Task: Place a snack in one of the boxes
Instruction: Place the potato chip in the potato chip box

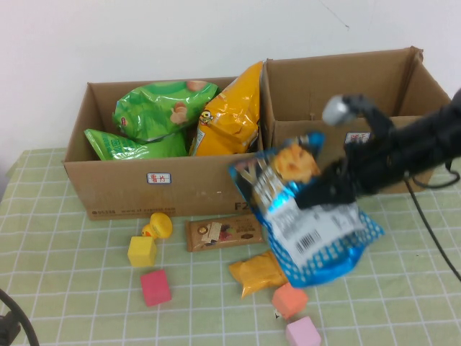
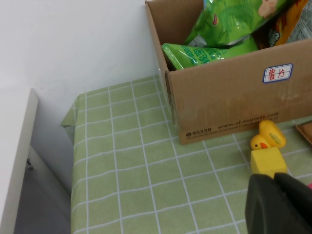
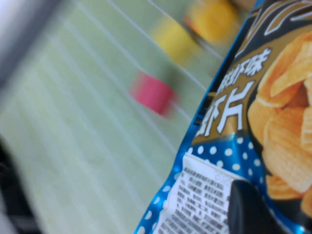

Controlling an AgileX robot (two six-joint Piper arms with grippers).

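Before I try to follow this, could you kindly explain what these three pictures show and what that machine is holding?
It is a table robot with two arms, each ending in a pincer. One picture looks down from a raised camera; the other two come from cameras on the wrists. The right pincer is shut on a blue snack bag, lifted above the table in front of the boxes. The left pincer is shut and empty, parked at the front left, well away from a yellow cube and a toy duck. The left box holds green and orange bags. On the checked cloth lie more cubes and a brown snack bar.
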